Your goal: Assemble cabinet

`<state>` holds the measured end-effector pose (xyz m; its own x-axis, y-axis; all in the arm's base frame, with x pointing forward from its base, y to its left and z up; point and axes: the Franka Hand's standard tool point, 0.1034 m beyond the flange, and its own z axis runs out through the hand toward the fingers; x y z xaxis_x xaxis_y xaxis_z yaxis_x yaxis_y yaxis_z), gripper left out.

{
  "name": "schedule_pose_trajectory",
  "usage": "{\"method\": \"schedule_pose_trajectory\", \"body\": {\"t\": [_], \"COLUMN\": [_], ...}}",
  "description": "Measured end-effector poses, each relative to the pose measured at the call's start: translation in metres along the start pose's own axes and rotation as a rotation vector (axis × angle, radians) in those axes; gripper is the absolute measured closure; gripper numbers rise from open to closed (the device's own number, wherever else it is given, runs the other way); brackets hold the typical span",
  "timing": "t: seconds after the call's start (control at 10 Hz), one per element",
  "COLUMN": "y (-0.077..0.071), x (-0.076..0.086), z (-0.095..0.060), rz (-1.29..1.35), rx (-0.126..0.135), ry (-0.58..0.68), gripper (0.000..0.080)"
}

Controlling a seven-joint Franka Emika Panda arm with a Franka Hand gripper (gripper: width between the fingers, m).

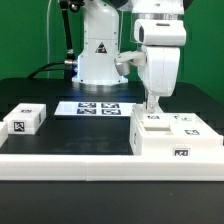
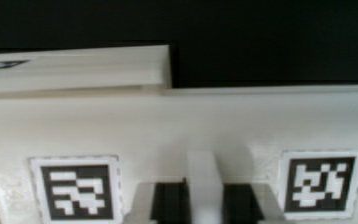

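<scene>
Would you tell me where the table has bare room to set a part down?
Bare black tabletop lies between the small tagged panel and the cabinet body, camera-side of the marker board. Crowded: the cabinet body, where the gripper sits.

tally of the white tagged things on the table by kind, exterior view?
Large box: 1
Small panel: 1
Marker board: 1
Total: 3
</scene>
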<state>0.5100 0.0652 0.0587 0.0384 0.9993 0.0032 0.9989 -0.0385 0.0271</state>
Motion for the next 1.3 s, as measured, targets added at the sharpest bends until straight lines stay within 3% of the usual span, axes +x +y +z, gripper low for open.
{"method": "schedule_pose_trajectory", "body": {"t": [0.5, 1.0, 1.3], "y": [0.005, 0.042, 0.055], "x": [-0.002, 0.001, 0.001], "z": [0.0, 0.0, 0.001], "rz": [-0.037, -0.031, -0.025], "rx": [-0.003, 0.004, -0.007], "ry": [0.002, -0.002, 0.003], "gripper": [0.0729, 0.0729, 0.0729]}}
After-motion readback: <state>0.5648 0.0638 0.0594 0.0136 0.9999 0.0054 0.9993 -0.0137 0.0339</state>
